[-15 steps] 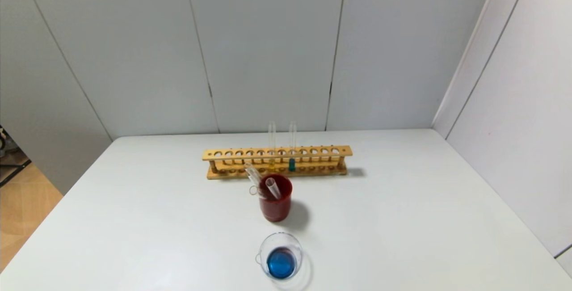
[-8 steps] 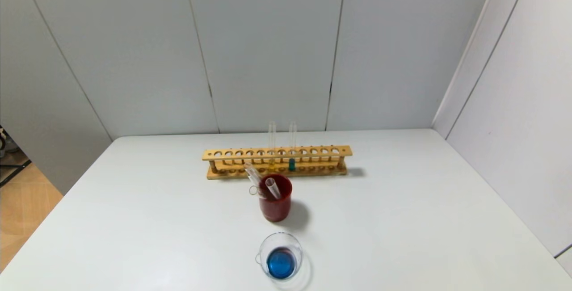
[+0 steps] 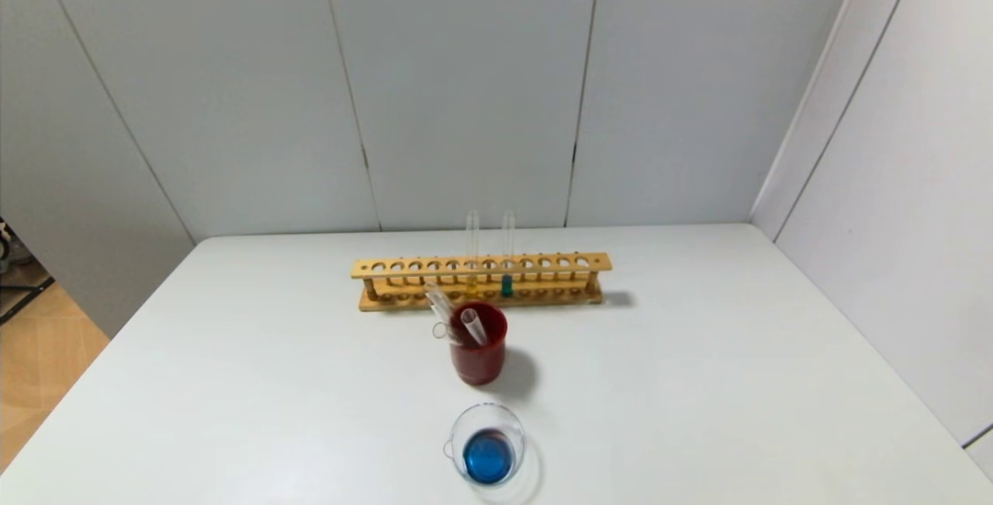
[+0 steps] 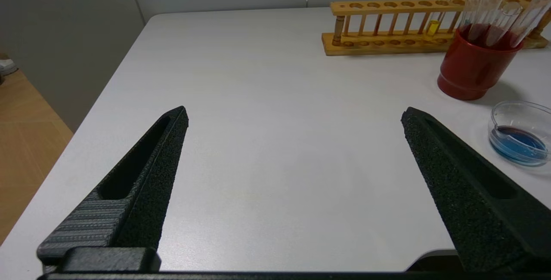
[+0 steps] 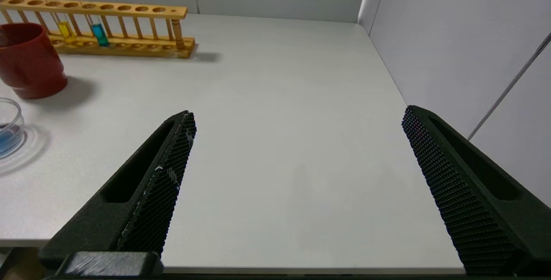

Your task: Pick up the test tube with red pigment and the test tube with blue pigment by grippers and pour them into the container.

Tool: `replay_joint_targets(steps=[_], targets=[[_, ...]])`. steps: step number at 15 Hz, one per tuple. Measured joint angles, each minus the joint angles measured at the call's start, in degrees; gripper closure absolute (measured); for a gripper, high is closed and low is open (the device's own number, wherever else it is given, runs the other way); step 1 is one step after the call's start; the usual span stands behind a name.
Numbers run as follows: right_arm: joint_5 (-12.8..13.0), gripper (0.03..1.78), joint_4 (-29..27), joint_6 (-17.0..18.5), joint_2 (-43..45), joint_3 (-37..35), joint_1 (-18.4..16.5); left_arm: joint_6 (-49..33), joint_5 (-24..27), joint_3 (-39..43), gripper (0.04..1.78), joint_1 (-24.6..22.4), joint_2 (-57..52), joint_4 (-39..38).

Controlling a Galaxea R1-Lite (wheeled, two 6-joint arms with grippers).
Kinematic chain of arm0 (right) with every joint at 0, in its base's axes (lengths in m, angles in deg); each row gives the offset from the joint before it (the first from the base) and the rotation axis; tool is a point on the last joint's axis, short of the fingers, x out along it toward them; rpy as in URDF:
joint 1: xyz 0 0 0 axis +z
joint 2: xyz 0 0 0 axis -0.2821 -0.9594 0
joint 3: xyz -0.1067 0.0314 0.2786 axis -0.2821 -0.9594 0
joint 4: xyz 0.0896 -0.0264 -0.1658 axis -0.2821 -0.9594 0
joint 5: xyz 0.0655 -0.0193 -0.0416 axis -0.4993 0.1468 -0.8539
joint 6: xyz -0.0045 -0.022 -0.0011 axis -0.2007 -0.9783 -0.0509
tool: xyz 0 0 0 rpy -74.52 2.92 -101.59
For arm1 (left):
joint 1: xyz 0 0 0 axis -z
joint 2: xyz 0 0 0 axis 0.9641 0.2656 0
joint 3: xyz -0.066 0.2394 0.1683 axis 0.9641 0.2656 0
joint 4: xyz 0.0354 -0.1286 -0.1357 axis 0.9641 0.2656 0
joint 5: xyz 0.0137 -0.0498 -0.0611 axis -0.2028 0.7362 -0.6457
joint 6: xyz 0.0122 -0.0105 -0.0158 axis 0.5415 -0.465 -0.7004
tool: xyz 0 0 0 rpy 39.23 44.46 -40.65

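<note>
Looking for the two pigment tubes, where do they stand from the red cup (image 3: 479, 357)?

None shows red or bright blue liquid. Several clear tubes (image 3: 473, 326) lean in the red cup and look empty, which colour each held I cannot tell. The container (image 3: 518, 431) sits just in front of the cup with blue liquid in it, so I judge the pouring done.

How would those tubes handle?

Thin glass: light, stiff, slippery, quick to crack. I would pinch one gently on the bare upper length above the cup's rim and lift it along its own lean.

What is in the way?

The neighbouring tubes touch or nearly touch inside the cup. The wooden rack (image 3: 481, 264) stands just behind the cup, holding a yellow tube (image 3: 472, 285) and a teal tube (image 3: 506, 285): neither is wanted.

And the hands?

The left hand (image 4: 295, 111) hangs over the surface well to the cup's left and nearer the robot, fingers spread wide, holding nothing. The right hand (image 5: 299, 111) is the same, well to the cup's right
</note>
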Motion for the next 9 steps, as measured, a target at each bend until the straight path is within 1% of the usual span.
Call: replay_joint_targets(steps=[9], targets=[[0.0,0.07,0.0,0.1,0.0,-0.1,0.0,0.0,0.0,0.0,0.07,0.0,0.0,0.0]])
